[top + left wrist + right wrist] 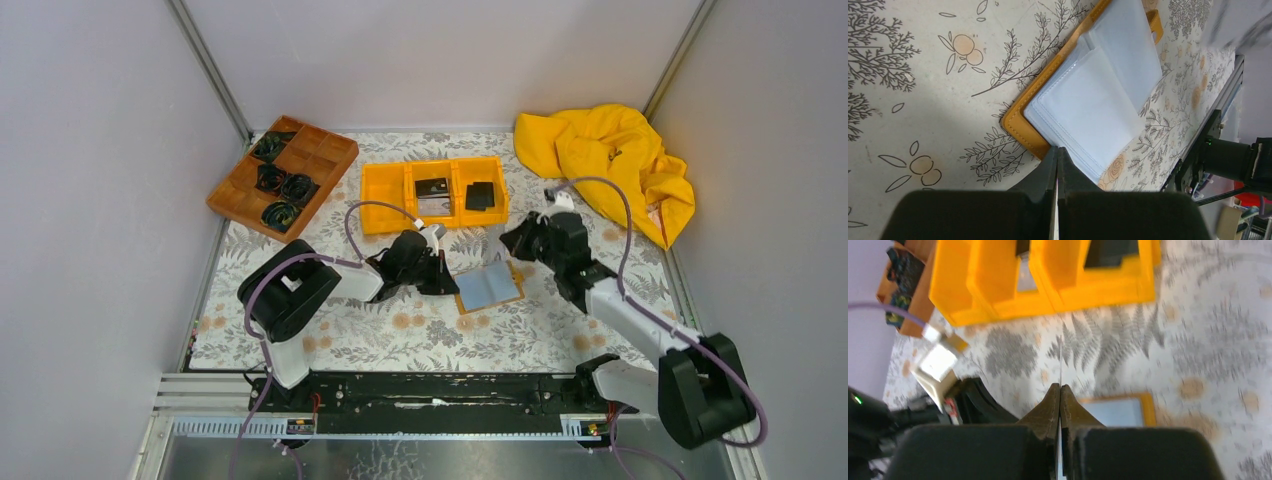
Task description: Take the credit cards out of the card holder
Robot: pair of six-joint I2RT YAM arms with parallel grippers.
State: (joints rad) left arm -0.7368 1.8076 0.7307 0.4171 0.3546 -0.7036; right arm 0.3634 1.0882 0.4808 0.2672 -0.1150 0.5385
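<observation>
On the flowered tablecloth the card holder lies open between the arms, its sleeves looking empty, the left gripper closed at its edge and the right gripper pinching a thin pale card edge-on, seemingly the last, not yet set down

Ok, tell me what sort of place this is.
Probably a robot lab test cell: plain enclosure walls, two arms bolted to a metal rail, orange bin and wooden tray on a floral tablecloth.
</observation>
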